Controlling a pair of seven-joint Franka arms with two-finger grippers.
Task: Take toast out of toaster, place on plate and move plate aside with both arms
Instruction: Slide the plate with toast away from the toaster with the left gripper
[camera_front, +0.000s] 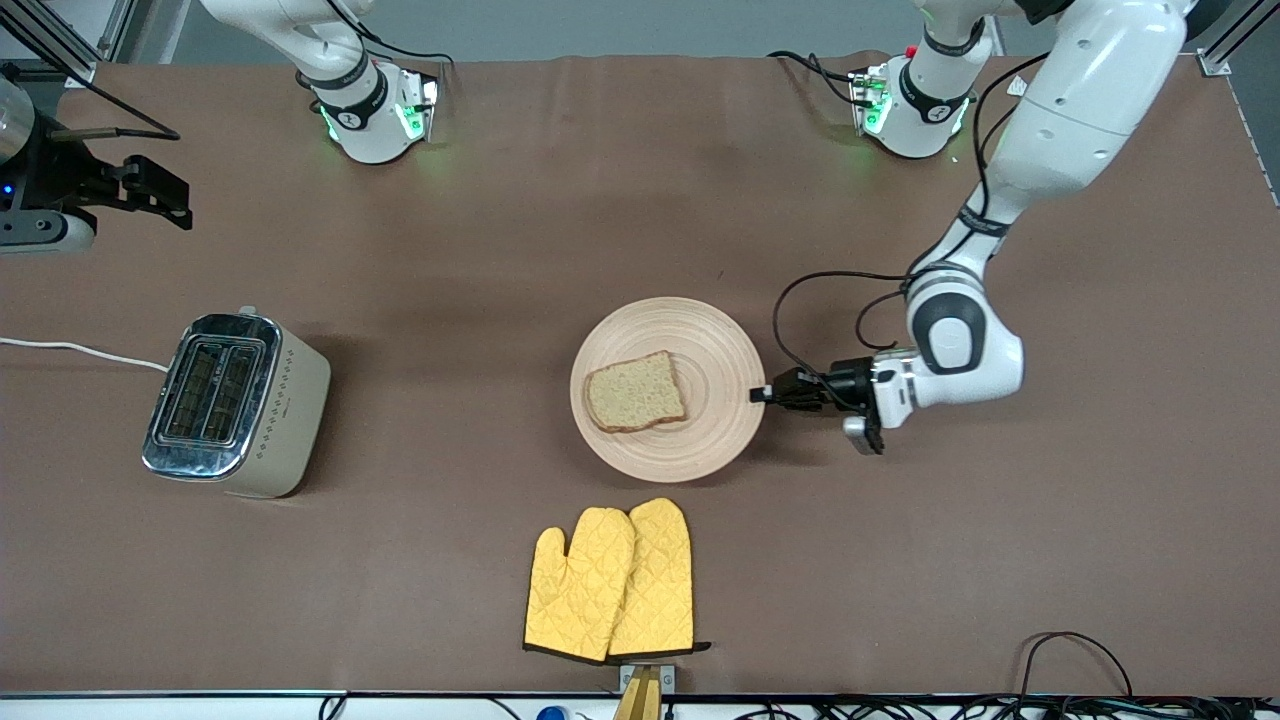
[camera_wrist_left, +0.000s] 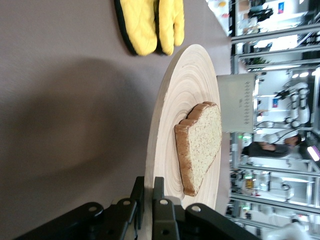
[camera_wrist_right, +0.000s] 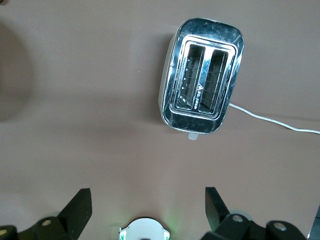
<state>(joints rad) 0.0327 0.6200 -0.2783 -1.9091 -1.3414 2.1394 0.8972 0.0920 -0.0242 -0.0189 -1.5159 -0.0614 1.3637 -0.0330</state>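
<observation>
Left gripper (camera_front: 768, 394) is clamped on the rim of the plate (camera_front: 715, 345), at the edge facing the left arm's end of the table; in the left wrist view the fingers (camera_wrist_left: 159, 205) pinch the wooden rim top and bottom. Toast (camera_front: 636, 392) lies flat on the plate, just past the gripper toward the plate's middle, so the take-out and place steps look done. Toaster (camera_front: 235, 404) stands with both slots empty, well apart from the plate toward the right arm's end.

Right gripper (camera_front: 150, 190) hangs with jaws spread wide and nothing in them, high over the table edge near the toaster; that arm waits.

Step in hand, as I judge it: moving the plate aside. Next move calls for a level drag or lift so the toast does not slide off.

Room: bare brown table (camera_front: 1100, 500) stretches wide around and under the left arm, good space to pull toward. Yellow oven mitts (camera_front: 612, 580) lie near the plate's camera-side rim, so steer clear that way.
</observation>
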